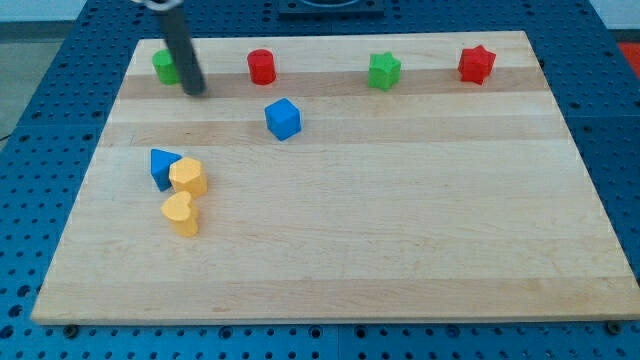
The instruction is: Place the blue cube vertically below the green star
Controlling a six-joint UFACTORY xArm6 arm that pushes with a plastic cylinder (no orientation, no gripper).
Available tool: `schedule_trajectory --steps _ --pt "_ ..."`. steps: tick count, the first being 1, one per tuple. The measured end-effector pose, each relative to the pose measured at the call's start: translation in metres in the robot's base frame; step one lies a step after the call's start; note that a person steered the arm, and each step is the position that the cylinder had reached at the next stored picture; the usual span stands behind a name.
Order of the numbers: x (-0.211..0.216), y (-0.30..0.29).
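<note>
The blue cube (283,118) sits on the wooden board (400,230) toward the upper left-middle. The green star (384,71) lies near the view's top, right of the cube and slightly above it. My tip (196,92) is at the view's upper left, left of the blue cube and a little above it, apart from it. The rod partly hides a green block (163,66) just left of the tip.
A red cylinder (261,66) stands above the blue cube. A red star (477,64) lies at the top right. At the left, a blue triangular block (160,165) touches a yellow block (189,177), with a yellow heart (181,213) just below.
</note>
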State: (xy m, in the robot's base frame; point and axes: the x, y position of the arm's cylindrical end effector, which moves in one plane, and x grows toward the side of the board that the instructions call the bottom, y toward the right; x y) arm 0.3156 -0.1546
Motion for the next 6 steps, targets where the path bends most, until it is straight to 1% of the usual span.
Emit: schedule_trajectory --steps 1,2,3,4,5,6 --pt "0.039 0.072" --pt "0.087 0.114" --pt "0.106 0.195" --pt "0.124 0.222" --pt "0.120 0.172" --pt "0.143 0.167"
